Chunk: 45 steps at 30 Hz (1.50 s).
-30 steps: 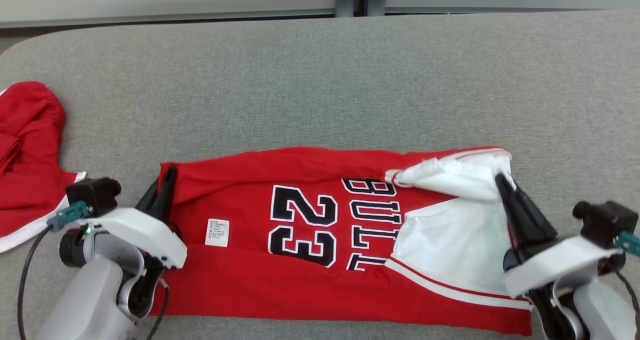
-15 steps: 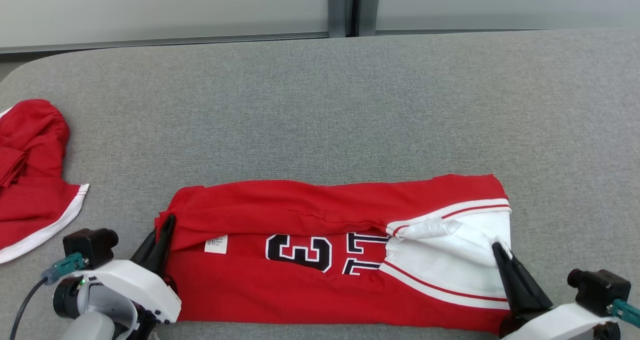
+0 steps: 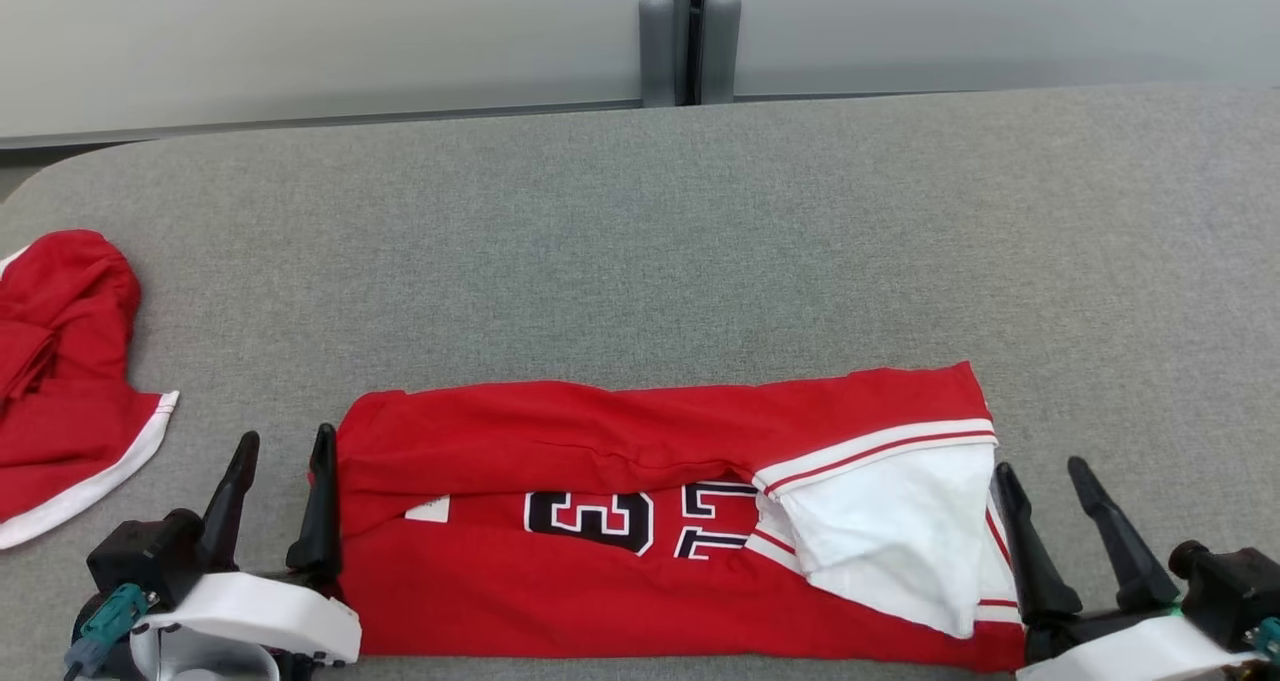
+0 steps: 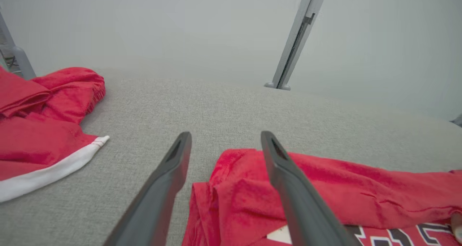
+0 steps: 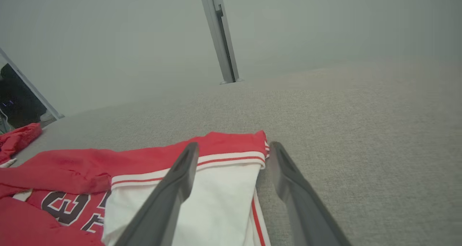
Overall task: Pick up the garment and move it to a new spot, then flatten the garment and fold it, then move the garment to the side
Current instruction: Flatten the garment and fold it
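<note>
The garment (image 3: 600,431), a red jersey with a white side panel and black numerals, lies folded lengthwise near the front edge of the grey table (image 3: 640,241). My left gripper (image 3: 284,439) stands open at its left end, the inner finger above the cloth. In the left wrist view the left gripper (image 4: 226,136) is spread wide, with the garment's (image 4: 343,195) red corner lying between and beneath the fingers, not pinched. My right gripper (image 3: 1040,469) is open at the right end. The right wrist view shows the right gripper (image 5: 234,145) straddling the garment's (image 5: 144,163) striped white hem.
A second red garment with white trim (image 3: 60,361) lies crumpled at the table's left edge, also in the left wrist view (image 4: 43,130). A pale wall with a grey post (image 3: 680,41) runs behind the table. Bare grey cloth stretches behind and to the right of the jersey.
Both grippers opened and let go. The head view has also shifted, so the jersey sits lower in it.
</note>
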Available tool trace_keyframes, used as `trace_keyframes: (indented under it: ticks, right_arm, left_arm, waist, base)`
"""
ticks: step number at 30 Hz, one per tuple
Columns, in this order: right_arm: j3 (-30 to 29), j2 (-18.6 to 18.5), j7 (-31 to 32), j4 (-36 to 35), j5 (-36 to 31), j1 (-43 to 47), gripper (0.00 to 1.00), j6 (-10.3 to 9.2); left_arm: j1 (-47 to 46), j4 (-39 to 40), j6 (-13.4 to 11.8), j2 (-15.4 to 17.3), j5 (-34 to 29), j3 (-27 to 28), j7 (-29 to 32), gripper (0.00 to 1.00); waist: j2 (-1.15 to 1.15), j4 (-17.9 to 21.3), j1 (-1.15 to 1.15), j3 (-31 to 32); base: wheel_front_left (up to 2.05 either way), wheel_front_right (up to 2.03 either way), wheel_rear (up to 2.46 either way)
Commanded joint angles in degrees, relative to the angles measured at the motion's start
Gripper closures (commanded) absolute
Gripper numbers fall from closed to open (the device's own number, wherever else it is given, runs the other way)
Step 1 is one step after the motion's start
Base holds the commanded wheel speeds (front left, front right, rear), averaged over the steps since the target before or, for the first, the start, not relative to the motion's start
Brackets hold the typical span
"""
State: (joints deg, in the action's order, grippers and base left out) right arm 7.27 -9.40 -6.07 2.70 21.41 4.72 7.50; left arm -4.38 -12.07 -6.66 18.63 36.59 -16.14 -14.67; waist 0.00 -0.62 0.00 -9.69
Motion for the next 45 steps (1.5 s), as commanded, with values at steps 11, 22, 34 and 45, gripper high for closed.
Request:
trace_keyframes:
  ticks: [11,22,34,45]
  right_arm:
    - [-3.9,1.06,3.53,-8.98,-7.74,0.31,0.0,-0.02]
    - [-3.45,2.0,6.03,-9.92,-8.37,3.9,0.0,-0.02]
    - [-3.79,1.52,6.6,-8.44,-7.88,3.63,0.0,-0.02]
    - [-5.2,-0.3,5.55,6.45,-8.34,0.41,0.0,-0.02]
  left_arm:
    - [5.88,10.89,-2.43,-3.05,-10.0,3.5,-0.54,0.0]
    - [10.08,10.12,-3.44,-2.82,-12.81,1.86,0.12,0.0]
    - [9.09,9.77,-3.77,-2.06,-12.98,1.57,0.6,0.0]
    - [3.24,8.85,-2.45,-3.4,-13.93,-0.27,0.27,0.0]
  waist:
    - [0.0,0.12,0.0,4.76]
    - [0.0,0.04,0.0,7.97]
    - [0.0,-0.1,0.0,8.14]
    - [0.0,-4.22,0.0,4.36]
  base:
    - [0.0,0.0,0.0]
    - [0.0,0.0,0.0]
    - [0.0,0.0,0.0]
    - [0.0,0.0,0.0]
